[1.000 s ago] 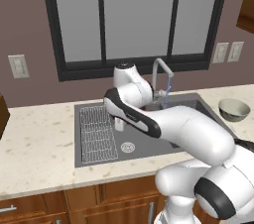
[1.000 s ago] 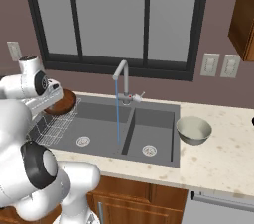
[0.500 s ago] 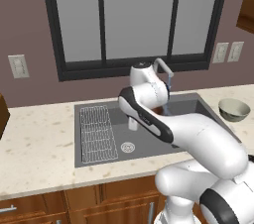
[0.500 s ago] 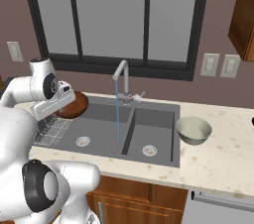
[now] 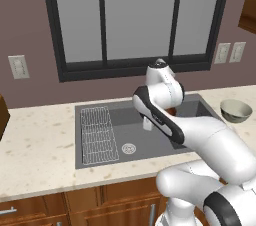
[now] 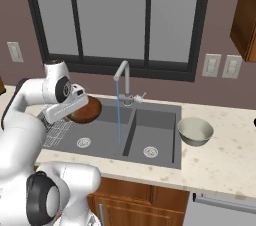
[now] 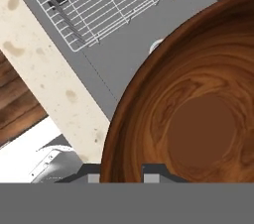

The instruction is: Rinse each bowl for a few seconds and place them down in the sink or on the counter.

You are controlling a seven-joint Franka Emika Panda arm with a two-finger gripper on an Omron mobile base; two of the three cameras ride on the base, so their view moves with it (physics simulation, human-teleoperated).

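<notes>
Kitchen counter (image 6: pixel 227 157) beige stone, dark sink (image 6: pixel 155 140) under window. We find no readable writing. Our gripper (image 7: pixel 120 172) clamps rim of wooden bowl (image 6: pixel 85 111), held above left basin. Right base view gives us faucet (image 6: pixel 121 72) with running stream; grey-green bowl (image 6: pixel 195 131) on counter, right of sink. Hand view adds wire rack (image 7: pixel 114 2).

You have carried the brown bowl (image 6: pixel 86 110) rightward from above the wire rack (image 6: pixel 56 129) at the sink's (image 6: pixel 165 160) left end to over the middle of the left basin, closer to the faucet's water stream (image 6: pixel 118 115). The gripper (image 6: pixel 79 103) has travelled with it, clamped on its rim.
</notes>
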